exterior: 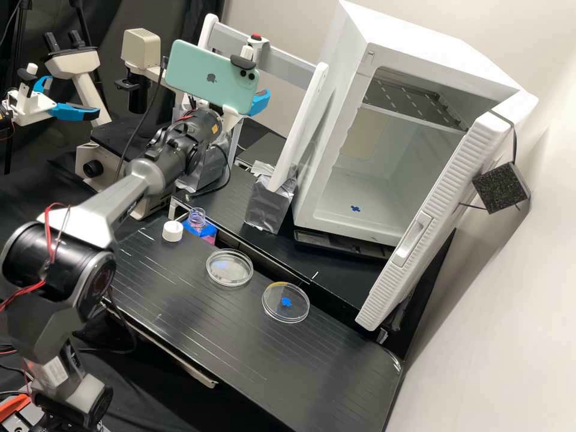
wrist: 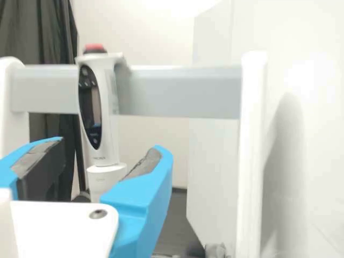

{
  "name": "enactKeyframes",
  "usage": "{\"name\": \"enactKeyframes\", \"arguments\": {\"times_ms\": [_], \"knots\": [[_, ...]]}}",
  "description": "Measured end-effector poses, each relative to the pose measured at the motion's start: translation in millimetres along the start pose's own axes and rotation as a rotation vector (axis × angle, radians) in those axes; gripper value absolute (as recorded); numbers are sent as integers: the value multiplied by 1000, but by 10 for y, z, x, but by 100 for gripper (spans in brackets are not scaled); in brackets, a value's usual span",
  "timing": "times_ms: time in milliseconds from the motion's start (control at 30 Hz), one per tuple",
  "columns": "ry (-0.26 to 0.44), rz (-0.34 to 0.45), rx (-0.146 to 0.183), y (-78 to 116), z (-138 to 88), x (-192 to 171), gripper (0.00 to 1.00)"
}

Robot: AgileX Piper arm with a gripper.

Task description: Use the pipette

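Observation:
In the high view the gripper [exterior: 259, 103] is at the pipette rack, largely hidden behind a mint-green phone on the arm; one blue finger sticks out on the phone's right. The pipette [exterior: 257, 45] hangs on the rack's grey bar [exterior: 288, 54], its red top above the phone and its lower part hidden. In the wrist view the gripper [wrist: 109, 148] is open, with the white pipette [wrist: 106, 129] upright beyond the gap between its blue fingers, not gripped. Two clear dishes [exterior: 230, 267] [exterior: 285, 302] lie on the bench, near an uncapped bottle [exterior: 197, 221] with pink liquid.
A white cap [exterior: 173, 231] lies beside the bottle. Right of the rack stands an open white incubator [exterior: 354, 210], its door [exterior: 432, 228] swung out over the bench. A microscope [exterior: 141, 48] stands behind the arm; another gripper [exterior: 75, 111] is at far left.

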Motion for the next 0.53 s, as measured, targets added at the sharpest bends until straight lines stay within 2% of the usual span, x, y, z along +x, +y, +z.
{"name": "enactKeyframes", "arguments": {"times_ms": [100, 167, 333, 433, 533], "knots": [[32, 61, 10, -34, 25, -218, 100], [69, 159, 31, -14, 15, -418, 100], [148, 337, 31, -86, 103, -751, 100], [177, 376, 40, -191, 232, -868, 100], [185, 382, 73, -304, 368, -945, 100]]}}
